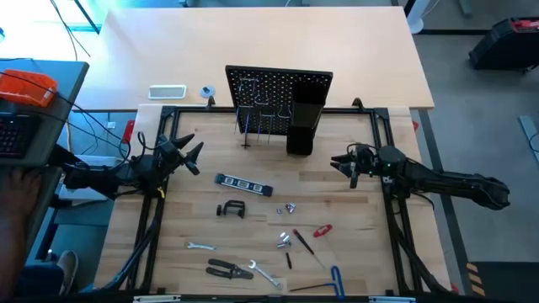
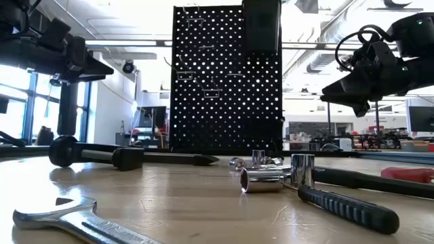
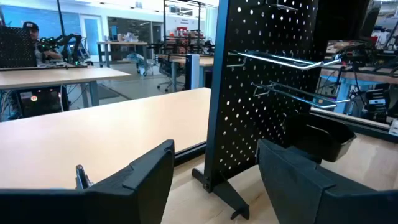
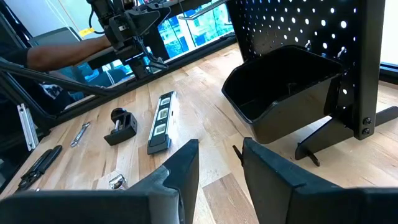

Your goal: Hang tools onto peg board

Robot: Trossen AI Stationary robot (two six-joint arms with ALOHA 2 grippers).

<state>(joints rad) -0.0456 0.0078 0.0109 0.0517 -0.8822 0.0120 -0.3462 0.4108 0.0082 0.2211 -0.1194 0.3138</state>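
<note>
1. I see a pale wooden worktop in an open workshop room, with tools scattered across its near half.
2. My left tool hovers with fingers spread wide, holding nothing; the dark level lies just beside it, the black C-clamp a little further on.
3. My right tool hangs partly open and empty; the red-handled screwdriver lies near it.
4. Between and beyond both tools stands the peg board, upright, its black box-shaped holder facing the right tool.

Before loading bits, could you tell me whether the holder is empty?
Empty: the right wrist view shows the holder open-topped with nothing inside.
</note>
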